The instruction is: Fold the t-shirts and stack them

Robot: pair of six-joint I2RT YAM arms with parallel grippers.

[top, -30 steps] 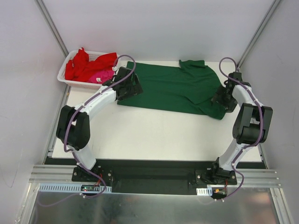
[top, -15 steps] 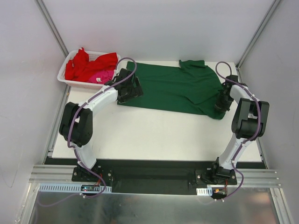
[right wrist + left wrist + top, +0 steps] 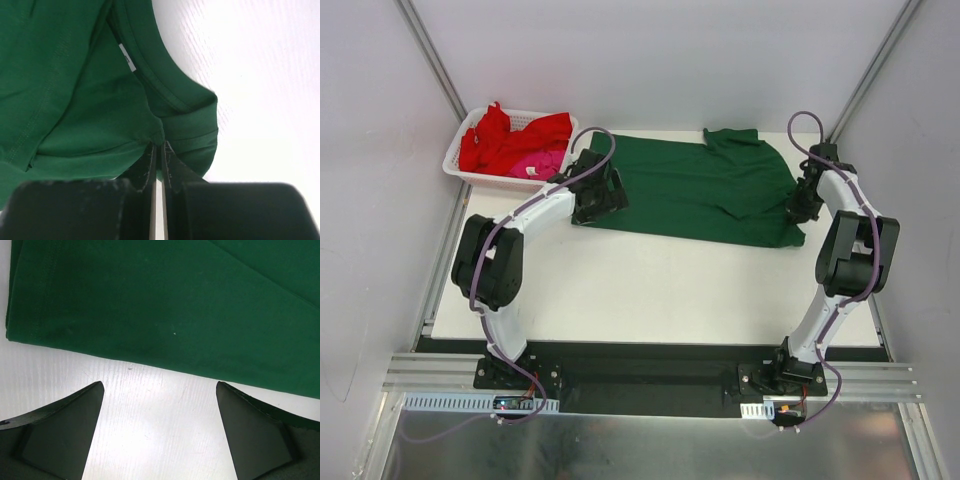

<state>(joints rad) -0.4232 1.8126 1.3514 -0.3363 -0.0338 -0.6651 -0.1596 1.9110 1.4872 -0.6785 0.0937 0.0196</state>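
Observation:
A dark green t-shirt (image 3: 700, 190) lies spread flat across the far half of the table. Its bottom hem (image 3: 165, 305) fills the top of the left wrist view. My left gripper (image 3: 603, 192) hovers at the shirt's left hem corner. It is open (image 3: 159, 386), with only bare table between its fingers. My right gripper (image 3: 800, 206) is at the shirt's right end, shut on a pinch of green fabric (image 3: 160, 145) beside the neckband. The white neck label (image 3: 127, 59) shows there. Red t-shirts (image 3: 500, 135) and a pink one (image 3: 542, 160) are bundled in the basket.
The white mesh basket (image 3: 460, 168) stands at the table's far left corner, just behind my left arm. White walls and metal posts close in the table on three sides. The near half of the white table (image 3: 650, 290) lies between the arm bases.
My right gripper has gone from open to shut on the green shirt's right end, and its wrist has shifted a little toward the far side. My left arm has barely moved.

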